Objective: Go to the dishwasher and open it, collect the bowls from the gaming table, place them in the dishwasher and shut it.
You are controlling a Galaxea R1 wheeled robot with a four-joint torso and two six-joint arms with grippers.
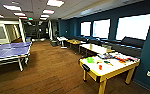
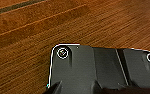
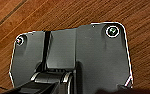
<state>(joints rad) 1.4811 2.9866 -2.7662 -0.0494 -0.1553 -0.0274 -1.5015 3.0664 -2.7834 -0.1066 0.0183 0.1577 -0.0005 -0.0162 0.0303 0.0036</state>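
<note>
lime-green bowl (image 1: 90, 60) sits on the gaming table (image 1: 121, 65), a white-topped counter with yellow edging, near its left end, ahead and to the robot's right. counter's long axis runs left-right across the view. right arm likely nearer. both wrist cams look down at wood floor (image 2: 41, 37); jaws' state: can't tell.

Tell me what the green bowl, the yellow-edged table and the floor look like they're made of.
Green bowl: probably plastic, from its bright, even lime colour. Gaming table: glossy white top that reflects light, yellow edging and legs, likely painted wood or laminate. Floor: brown planks with visible grain, wood or wood-look.
</note>
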